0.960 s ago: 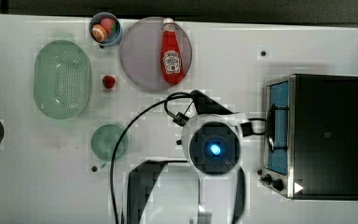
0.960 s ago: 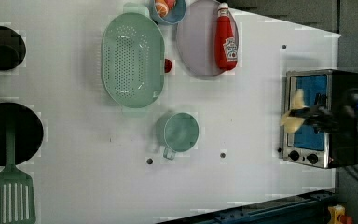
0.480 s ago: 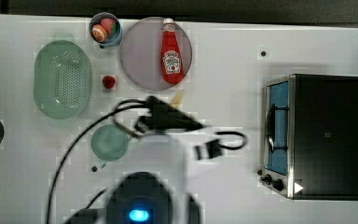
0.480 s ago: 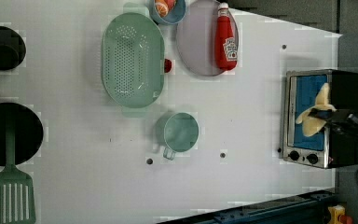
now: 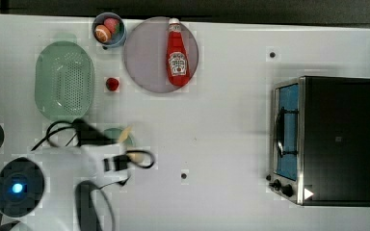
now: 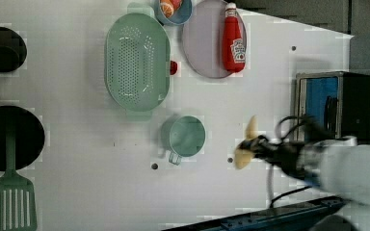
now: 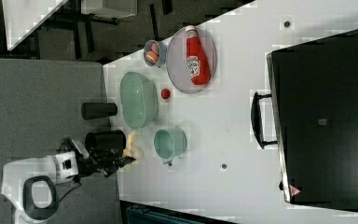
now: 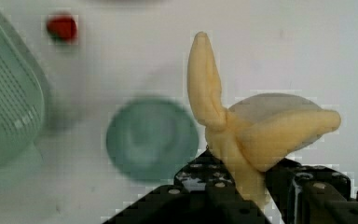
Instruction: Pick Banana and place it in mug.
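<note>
Fingers [image 8: 307, 186] of our gripper [image 8: 242, 186] pinch the banana [image 8: 242, 130] by its stem, held above the worktop [image 5: 231, 125] w/ the mug [image 6: 187, 136] just beside, near the front edge; colander [image 6: 136, 62] & plate [image 6: 204, 38] w/ ketchup bottle [image 6: 233, 38] sit toward the back edge

Pale yellow banana looks matt and waxy, translucent green plastic mug [image 8: 151, 138] smooth, white desk [image 5: 221, 120] matt.
</note>
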Controlling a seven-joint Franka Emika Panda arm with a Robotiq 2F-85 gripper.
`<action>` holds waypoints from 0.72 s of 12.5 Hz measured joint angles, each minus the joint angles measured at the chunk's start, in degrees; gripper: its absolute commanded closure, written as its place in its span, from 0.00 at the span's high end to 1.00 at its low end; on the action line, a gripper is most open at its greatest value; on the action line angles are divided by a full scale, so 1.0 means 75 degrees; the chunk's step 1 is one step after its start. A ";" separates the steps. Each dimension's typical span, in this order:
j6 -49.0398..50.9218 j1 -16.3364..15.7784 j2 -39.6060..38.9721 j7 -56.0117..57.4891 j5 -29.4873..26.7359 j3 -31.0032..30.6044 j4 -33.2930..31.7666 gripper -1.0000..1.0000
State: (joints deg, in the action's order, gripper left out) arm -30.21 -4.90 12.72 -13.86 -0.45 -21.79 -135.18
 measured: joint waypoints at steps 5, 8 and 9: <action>-0.1466 -0.0160 -0.1805 -0.1177 -0.0260 -0.0615 -0.0045 0.28; -0.2566 -0.0040 -0.2808 -0.1293 -0.0152 -0.0578 -0.0060 0.32; -0.2544 -0.0029 -0.2945 -0.1319 -0.0048 -0.0442 -0.0119 0.43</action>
State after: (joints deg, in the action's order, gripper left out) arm -49.29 -5.12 -9.37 -23.75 -0.81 -25.11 -136.08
